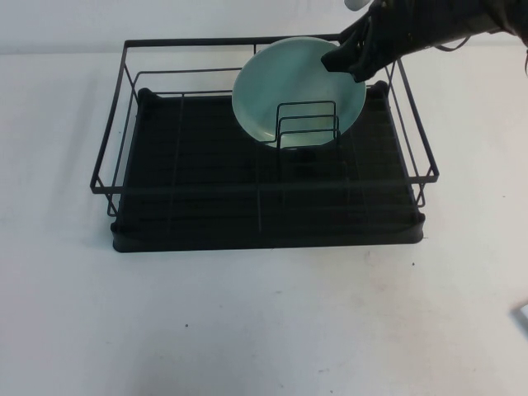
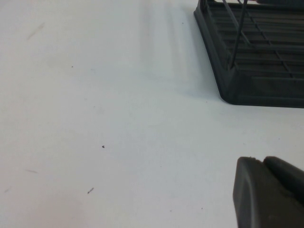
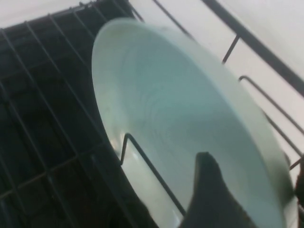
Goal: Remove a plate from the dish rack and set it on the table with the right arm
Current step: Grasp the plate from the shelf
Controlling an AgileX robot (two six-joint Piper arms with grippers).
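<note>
The pale mint-green plate (image 1: 285, 87) stands tilted on edge at the back of the black dish rack (image 1: 111, 132), behind the small upright wire plate holder (image 1: 307, 124). My right gripper (image 1: 342, 59) reaches in from the top right and is closing on the plate's upper right rim. In the right wrist view, one finger (image 3: 209, 190) lies on the plate's face (image 3: 166, 95) and the other sits behind the rim. My left gripper (image 2: 259, 161) is shut and empty, low over the white table (image 2: 95, 95), off the rack's front left corner (image 2: 256, 85).
The rack's black tray (image 1: 206, 206) fills the middle of the table (image 1: 247, 330). White table surface shows in front of the rack and on both sides. The rack's wire frame rises round the plate, with its rails close to my right gripper (image 3: 254, 166).
</note>
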